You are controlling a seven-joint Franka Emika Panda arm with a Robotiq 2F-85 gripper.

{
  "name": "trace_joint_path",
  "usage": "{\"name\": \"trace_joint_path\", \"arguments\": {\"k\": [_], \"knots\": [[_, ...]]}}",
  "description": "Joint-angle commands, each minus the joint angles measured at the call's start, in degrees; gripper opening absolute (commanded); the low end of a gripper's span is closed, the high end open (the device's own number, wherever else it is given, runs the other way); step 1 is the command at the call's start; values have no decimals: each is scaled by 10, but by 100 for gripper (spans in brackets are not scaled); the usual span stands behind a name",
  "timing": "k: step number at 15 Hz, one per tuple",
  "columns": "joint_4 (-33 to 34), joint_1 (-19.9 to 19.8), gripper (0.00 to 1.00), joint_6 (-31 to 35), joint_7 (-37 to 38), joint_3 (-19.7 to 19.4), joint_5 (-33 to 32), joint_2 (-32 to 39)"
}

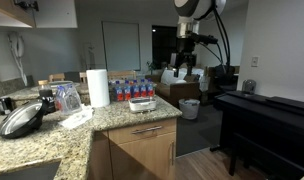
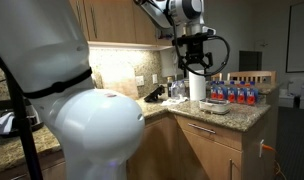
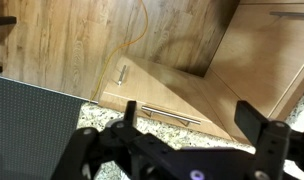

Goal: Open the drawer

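The drawer (image 1: pixel 145 131) is a wide, shallow light-wood front with a silver bar handle, just under the granite counter edge, and it is closed. It also shows in an exterior view (image 2: pixel 205 131). In the wrist view its handle (image 3: pixel 162 112) lies below, between my fingers. My gripper (image 1: pixel 184 64) hangs in the air well above the counter's corner, open and empty. It shows in an exterior view (image 2: pixel 197 64) and in the wrist view (image 3: pixel 190 118). The inside of the drawer is hidden.
On the granite counter (image 1: pixel 112 116) stand a paper towel roll (image 1: pixel 98 87), several water bottles (image 1: pixel 132 88), a small tray (image 1: pixel 142 103) and a black pan (image 1: pixel 22 118). A taller cabinet door (image 3: pixel 142 85) sits below the drawer. A trash bin (image 1: pixel 189 108) and a dark piano (image 1: pixel 272 108) stand beyond.
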Motion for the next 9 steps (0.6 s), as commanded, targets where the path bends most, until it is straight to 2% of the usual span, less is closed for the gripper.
{"name": "trace_joint_path", "arguments": {"k": [1,6,9], "knots": [[73,-11,100,-55,-75,-12,-12,67],[85,-3,100,-70,-136,3,-17,118],[55,10,100,-38,-124,32,-30,132]]}}
